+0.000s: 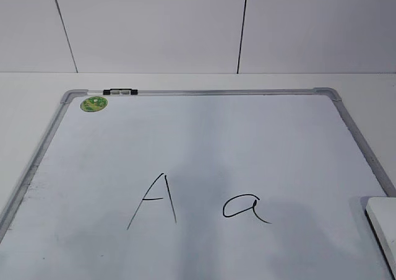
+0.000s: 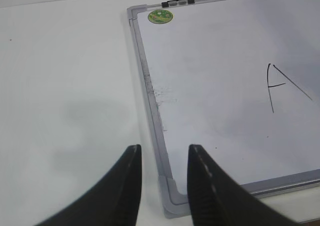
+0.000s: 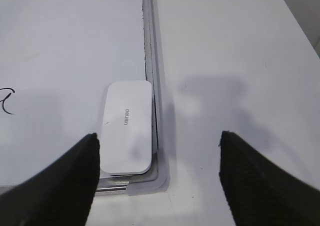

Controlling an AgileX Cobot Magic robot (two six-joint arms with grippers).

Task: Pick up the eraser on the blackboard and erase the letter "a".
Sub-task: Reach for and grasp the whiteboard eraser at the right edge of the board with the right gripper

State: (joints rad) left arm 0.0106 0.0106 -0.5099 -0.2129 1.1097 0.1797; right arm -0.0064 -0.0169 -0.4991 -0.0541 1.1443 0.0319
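From the exterior, the white dry-erase blackboard [image 1: 204, 144] with grey metal frame bears a cursive letter "a" [image 1: 244, 207]. Left wrist: left gripper [image 2: 164, 158] empty, jaws narrowly parted, at the board's near-left corner. Right wrist: right gripper [image 3: 159, 148], jaws wide and empty, nearer the white oblong plastic eraser [image 3: 127, 127], lying ahead-left at the board's near-right corner, long axis along the frame.

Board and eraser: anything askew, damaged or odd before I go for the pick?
Nothing serious. The eraser lies flat in the blackboard's near right corner, its right edge tight against the frame. Dark smudges run along the board's left edge. The letter "a" is intact.
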